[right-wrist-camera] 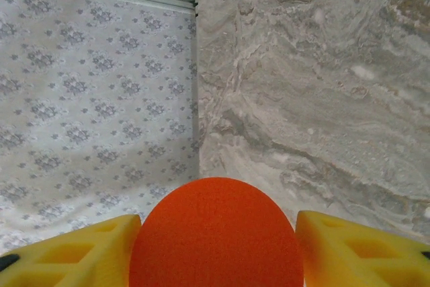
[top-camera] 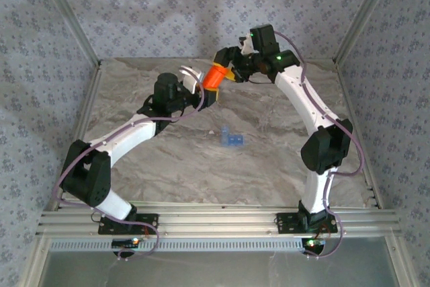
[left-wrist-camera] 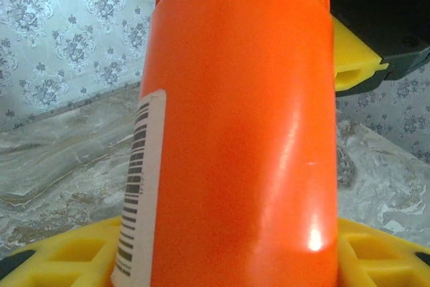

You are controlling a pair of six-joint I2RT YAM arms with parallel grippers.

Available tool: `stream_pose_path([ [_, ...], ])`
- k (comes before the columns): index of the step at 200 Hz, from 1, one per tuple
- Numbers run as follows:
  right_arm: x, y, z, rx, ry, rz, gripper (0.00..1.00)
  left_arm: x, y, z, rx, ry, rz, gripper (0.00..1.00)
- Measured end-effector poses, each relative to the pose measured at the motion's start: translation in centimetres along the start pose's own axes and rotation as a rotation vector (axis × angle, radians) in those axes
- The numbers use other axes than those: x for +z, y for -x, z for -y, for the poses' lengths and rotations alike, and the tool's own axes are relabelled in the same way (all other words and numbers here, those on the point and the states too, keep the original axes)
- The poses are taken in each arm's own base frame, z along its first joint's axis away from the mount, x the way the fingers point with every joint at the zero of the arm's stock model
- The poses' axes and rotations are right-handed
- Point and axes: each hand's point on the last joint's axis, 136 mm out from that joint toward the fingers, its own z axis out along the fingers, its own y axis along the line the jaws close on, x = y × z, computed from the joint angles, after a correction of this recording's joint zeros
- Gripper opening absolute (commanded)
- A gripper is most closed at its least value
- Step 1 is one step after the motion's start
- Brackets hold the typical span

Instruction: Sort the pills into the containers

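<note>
2 sets of jaws grip orange bottle (top-camera: 216,76).

Grey marble tabletop (top-camera: 201,166) enclosed by floral-patterned walls (top-camera: 201,5).

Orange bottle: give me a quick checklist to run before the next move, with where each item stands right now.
1. Left gripper holds the orange bottle: ok, yellow fingers sit on either side of it.
2. Right gripper on the bottle's end: ok, its fingers press against both sides.
3. Bottle opened: cannot tell.
4. Blue pill box lying free on the table, apart from both arms: ok.
5. Pill box compartments open: cannot tell, too small.
</note>
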Motion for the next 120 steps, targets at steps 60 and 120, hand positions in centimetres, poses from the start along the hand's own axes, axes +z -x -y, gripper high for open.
stream_pose_path([
  [60, 0.1, 0.2, 0.4, -0.066, 0.056, -0.004, 0.43, 0.0, -0.2, -0.1, -0.017, 0.005, -0.006, 0.0],
  [120, -2.6, 0.0, -1.6, -0.317, 0.286, -0.01, 0.62, -0.3, 1.8, 2.1, -0.121, -0.132, 0.053, 0.0],
])
